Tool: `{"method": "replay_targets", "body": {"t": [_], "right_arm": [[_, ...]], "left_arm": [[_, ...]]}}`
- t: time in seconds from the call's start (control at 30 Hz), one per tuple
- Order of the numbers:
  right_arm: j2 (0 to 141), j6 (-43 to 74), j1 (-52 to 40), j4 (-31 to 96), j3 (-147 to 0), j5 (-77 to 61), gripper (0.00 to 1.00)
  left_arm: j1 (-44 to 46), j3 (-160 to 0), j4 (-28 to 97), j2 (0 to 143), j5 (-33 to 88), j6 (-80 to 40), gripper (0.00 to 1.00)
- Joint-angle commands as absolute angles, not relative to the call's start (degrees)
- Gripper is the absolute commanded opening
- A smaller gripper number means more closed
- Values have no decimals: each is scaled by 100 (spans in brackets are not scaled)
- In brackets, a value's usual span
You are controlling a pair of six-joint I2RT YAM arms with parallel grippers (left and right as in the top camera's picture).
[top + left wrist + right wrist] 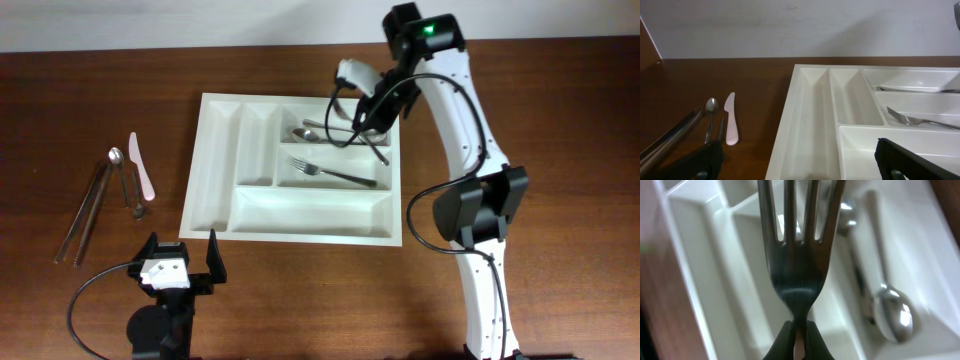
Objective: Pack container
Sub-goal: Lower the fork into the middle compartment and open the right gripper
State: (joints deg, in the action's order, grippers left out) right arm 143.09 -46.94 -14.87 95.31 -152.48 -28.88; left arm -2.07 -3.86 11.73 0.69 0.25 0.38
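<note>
1. Partly packed, by the look of it. Directly beneath the right claw (797, 341), inside the white container (215, 170), a packed spoon (890, 312) in the long compartment. One compartment nearer the left claw (182, 242), a packed fork (330, 172).
2. Pinched shut in the right claw, by its neck, a held fork (797, 255). Poised over that far corner of the container, tines pointing away from the fingers, not yet set down.
3. Spread wide and holding nothing at the left claw. Container straight ahead of it and a little to its right, flat on the table (60, 120).
4. Probably left to do: lowering the held fork in, then fetching what lies ahead and to the left of the left claw, well apart from the container. Namely a loose spoon (115, 158), a pale knife (141, 165) and long tongs (85, 210), or possibly paired rods.
5. Nothing visible in the two narrow compartments or the long one nearest the left claw.
6. Hard to identify: a thin dark piece (133, 190) just beside the loose spoon.
7. Hidden below the right claw's fingers: the held fork's handle. Cut off in the left wrist view: the container's right end.
</note>
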Motion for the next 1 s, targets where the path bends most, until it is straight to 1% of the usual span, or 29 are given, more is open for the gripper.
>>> {"method": "replay_targets", "body": {"t": [0.0, 0.2, 0.37, 0.47, 0.5, 0.53, 0.57, 0.63, 0.67, 0.7, 0.77, 0.83, 0.97], "right_arm": [[14182, -5470, -1693, 9673, -15316, -3089, 3], [14223, -5966, -1957, 9734, -14975, -3087, 4], [14226, -6678, -2080, 9686, -14160, -3085, 4], [14226, -6729, -2112, 9476, -13699, -3085, 5], [14226, -6722, -2115, 9406, -13594, -3085, 8], [14223, -6709, -2115, 9369, -13528, -3085, 14], [14226, -6709, -2115, 9360, -13515, -3085, 24], [14223, -6709, -2115, 9330, -13520, -3085, 34], [14217, -6707, -2115, 9308, -13535, -3085, 43], [14212, -6709, -2115, 9295, -13559, -3083, 47], [14210, -6705, -2108, 9288, -13620, -3087, 53], [14210, -6528, -2104, 9279, -13756, -3085, 56], [14210, -5909, -2034, 9275, -14390, -3074, 60]], "left_arm": [[-242, -351, 1160, 34, 69, 86, 99], [-242, -351, 1160, 34, 69, 86, 99], [-242, -351, 1160, 34, 69, 86, 99], [-242, -351, 1160, 34, 69, 86, 99], [-242, -351, 1160, 34, 69, 86, 99], [-242, -351, 1160, 34, 69, 86, 99], [-242, -351, 1160, 34, 69, 86, 99], [-242, -351, 1160, 34, 69, 86, 99], [-242, -351, 1160, 34, 69, 86, 99], [-242, -351, 1157, 34, 69, 86, 99], [-242, -351, 1160, 34, 69, 86, 99], [-242, -351, 1160, 34, 69, 86, 99], [-242, -351, 1160, 34, 69, 86, 99]]}}
